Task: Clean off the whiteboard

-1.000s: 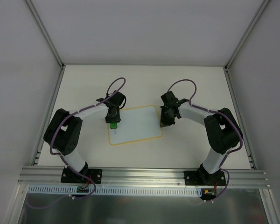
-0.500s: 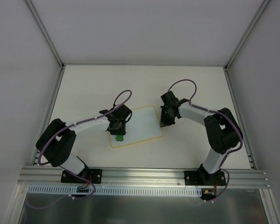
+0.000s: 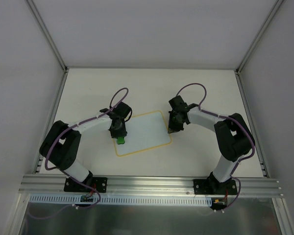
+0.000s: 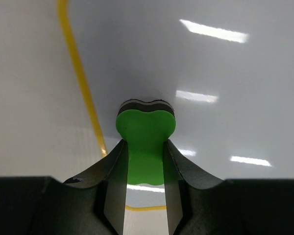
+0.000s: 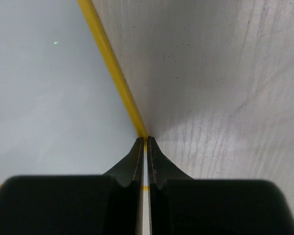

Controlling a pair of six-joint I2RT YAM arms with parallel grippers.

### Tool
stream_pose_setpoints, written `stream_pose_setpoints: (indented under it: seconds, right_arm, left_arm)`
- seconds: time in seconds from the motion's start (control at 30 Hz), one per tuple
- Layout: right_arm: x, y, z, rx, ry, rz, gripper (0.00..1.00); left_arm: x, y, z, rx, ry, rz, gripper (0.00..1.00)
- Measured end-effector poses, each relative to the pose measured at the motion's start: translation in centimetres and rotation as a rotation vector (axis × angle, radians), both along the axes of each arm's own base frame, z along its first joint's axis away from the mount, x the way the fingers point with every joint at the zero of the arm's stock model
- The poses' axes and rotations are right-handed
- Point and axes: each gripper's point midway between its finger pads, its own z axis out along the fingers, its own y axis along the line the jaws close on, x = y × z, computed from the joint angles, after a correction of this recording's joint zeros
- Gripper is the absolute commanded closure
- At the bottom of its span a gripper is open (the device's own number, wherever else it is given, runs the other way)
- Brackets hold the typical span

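Observation:
The whiteboard (image 3: pixel 144 132), white with a thin yellow border, lies flat in the middle of the table. I see no marks on its surface (image 4: pixel 210 68) in any view. My left gripper (image 3: pixel 120 138) is shut on a small green eraser (image 4: pixel 145 142) with a dark underside, which rests on the board near its left border. My right gripper (image 3: pixel 170 131) is shut with nothing between its fingers. Its tips (image 5: pixel 146 141) press on the yellow border (image 5: pixel 112 68) at the board's right edge.
White walls with metal posts enclose the table (image 3: pixel 88 88) on three sides. An aluminium rail (image 3: pixel 152 183) carrying both arm bases runs along the near edge. Purple cables loop above each wrist.
My left gripper, holding the eraser, swept right and toward the near edge across the board, then came back left and slightly up. The right arm has stayed still at the board's right edge.

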Motion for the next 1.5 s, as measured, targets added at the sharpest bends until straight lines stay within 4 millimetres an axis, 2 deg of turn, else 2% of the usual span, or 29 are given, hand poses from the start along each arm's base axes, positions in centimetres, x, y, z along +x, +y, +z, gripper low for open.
stream_pose_setpoints:
  seconds: [0.17,0.37,0.47,0.6,0.67,0.77,0.9,1.07,1.23,1.37,1.5]
  right_arm:
    - [0.0,0.0,0.0,0.002,-0.001,-0.001,1.00]
    - [0.1,0.1,0.0,0.003,-0.001,-0.002,1.00]
    - [0.1,0.1,0.0,0.003,-0.002,-0.002,1.00]
    - [0.1,0.1,0.0,0.002,-0.002,-0.003,1.00]
    - [0.1,0.1,0.0,0.002,-0.002,-0.003,1.00]
    - [0.1,0.1,0.0,0.002,-0.002,-0.003,1.00]
    - [0.1,0.1,0.0,0.003,-0.002,-0.003,1.00]
    - [0.1,0.0,0.0,0.002,-0.002,-0.004,1.00]
    - [0.1,0.0,0.0,0.002,-0.002,-0.004,1.00]
    - [0.1,0.0,0.0,0.003,-0.002,-0.004,1.00]
    - [0.1,0.0,0.0,0.003,-0.002,-0.004,0.98]
  left_arm:
    - [2.6,3.1,0.1,0.061,-0.002,0.094,1.00]
    - [4.6,2.7,0.1,0.119,0.020,0.060,1.00]
    - [5.5,0.8,0.1,0.130,0.012,-0.001,1.00]
    - [5.9,-3.3,0.2,0.110,-0.003,-0.105,1.00]
    - [5.4,-5.6,0.1,0.084,-0.007,-0.161,1.00]
    - [4.2,-8.1,0.1,0.050,-0.004,-0.225,1.00]
    - [3.4,-8.6,0.0,0.039,-0.008,-0.249,1.00]
    - [3.1,-7.2,0.0,-0.006,-0.028,-0.198,1.00]
    - [2.2,-2.5,-0.1,-0.005,-0.020,-0.095,1.00]
    - [2.5,1.3,0.0,0.009,-0.011,0.007,1.00]
    - [2.7,2.7,0.2,0.017,-0.004,0.044,1.00]
